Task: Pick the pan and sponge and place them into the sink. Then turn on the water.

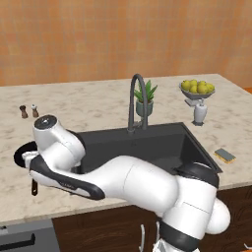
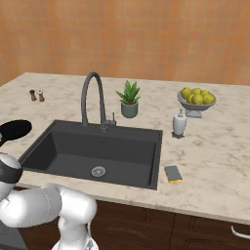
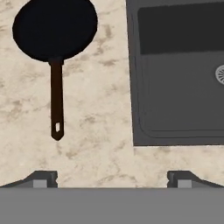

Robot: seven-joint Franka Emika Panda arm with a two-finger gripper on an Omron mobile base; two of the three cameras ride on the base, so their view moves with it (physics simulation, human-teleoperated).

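On the marble counter (image 3: 100,144), the hand camera reveals most of the pan (image 3: 54,30) beyond the end effector (image 3: 111,178), fingers apart.

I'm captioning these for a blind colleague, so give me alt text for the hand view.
A black frying pan lies on a marble counter, its long brown handle pointing toward the camera, with the dark grey sink beside it on the right. The open tool's two fingertips show at the bottom, above the counter.

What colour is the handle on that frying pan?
Dark brown, on a black pan; the handle shows best in the hand view.
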